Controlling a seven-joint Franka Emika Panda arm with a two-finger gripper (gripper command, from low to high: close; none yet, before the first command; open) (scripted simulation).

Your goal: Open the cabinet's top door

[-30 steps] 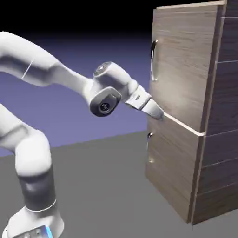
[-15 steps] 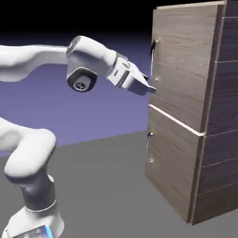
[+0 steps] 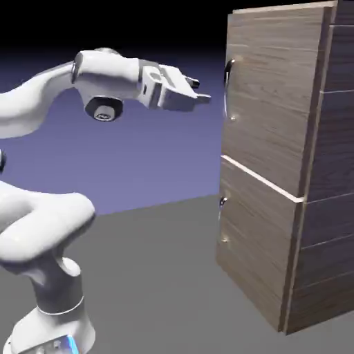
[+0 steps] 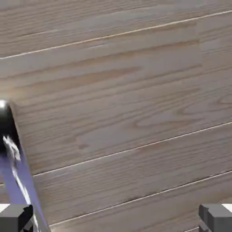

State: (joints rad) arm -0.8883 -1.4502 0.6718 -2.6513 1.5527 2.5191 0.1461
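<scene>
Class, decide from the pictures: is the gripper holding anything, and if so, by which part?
Nothing is held; the gripper's jaws stand apart, short of the upper handle.

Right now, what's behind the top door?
Can't tell: the top door is shut, its panel covering whatever the cabinet holds there. Only its outer face shows, with the handle on it; no gap shows the inside.
</scene>
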